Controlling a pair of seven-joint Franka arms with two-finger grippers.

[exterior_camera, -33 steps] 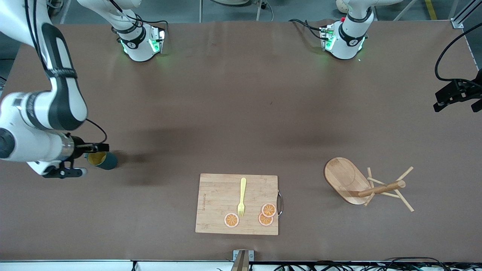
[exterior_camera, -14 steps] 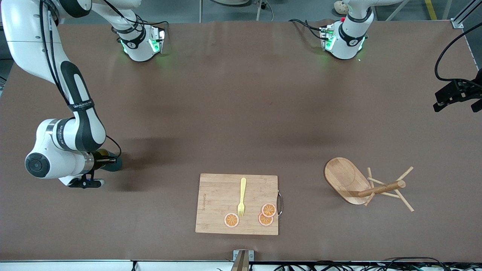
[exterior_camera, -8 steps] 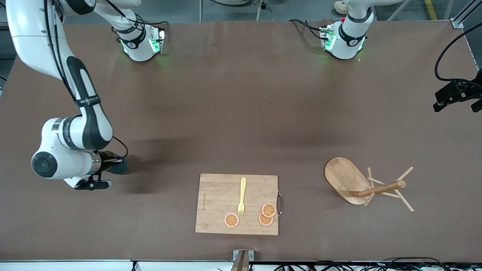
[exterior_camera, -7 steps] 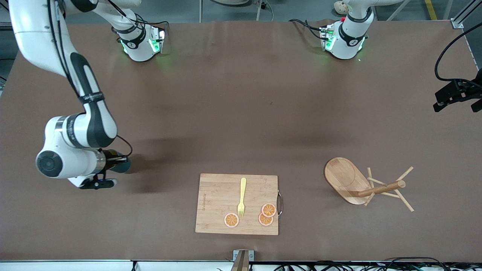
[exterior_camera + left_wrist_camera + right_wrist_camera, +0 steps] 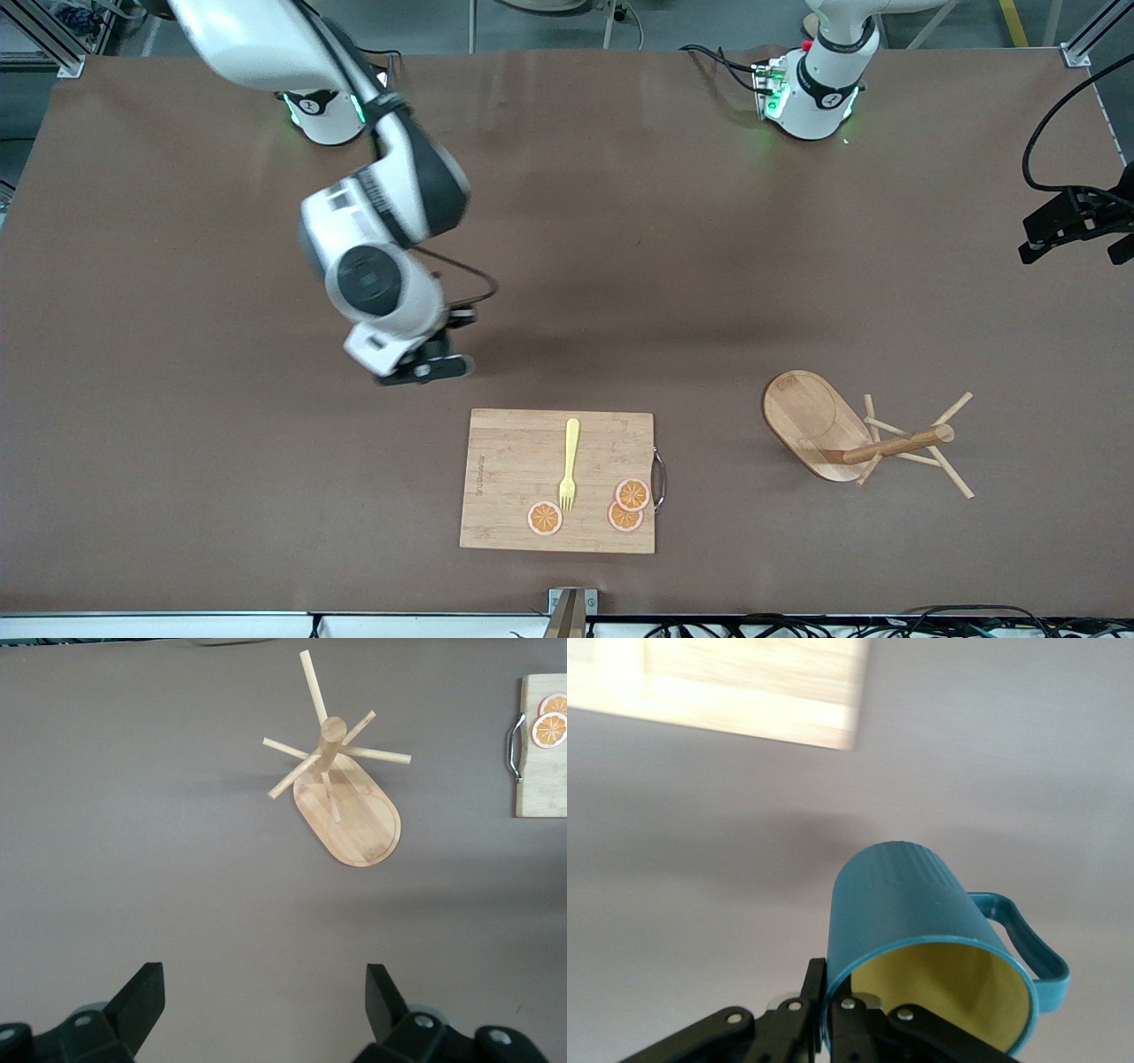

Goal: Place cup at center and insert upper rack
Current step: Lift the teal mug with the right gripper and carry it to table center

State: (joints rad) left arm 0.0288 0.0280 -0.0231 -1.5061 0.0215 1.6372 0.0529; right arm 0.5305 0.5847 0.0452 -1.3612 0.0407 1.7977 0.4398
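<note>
My right gripper (image 5: 432, 356) is shut on the rim of the teal cup (image 5: 921, 930), one finger inside the yellow interior and one outside. It holds the cup over the table's middle, just off the cutting board's corner. The wrist hides the cup in the front view. The wooden mug tree (image 5: 850, 434) stands on its oval base toward the left arm's end, and also shows in the left wrist view (image 5: 341, 788). My left gripper (image 5: 266, 1014) is open and empty, high above the table beside the mug tree.
A rectangular cutting board (image 5: 514, 461) with a yellow fork (image 5: 569, 465) and three orange slices (image 5: 625, 505) lies near the front edge. Its corner shows in the right wrist view (image 5: 744, 691). Bare brown table surrounds the mug tree.
My right arm has carried the cup from the right arm's end of the table toward the middle, close to the cutting board. The left arm and mug tree have not moved.
</note>
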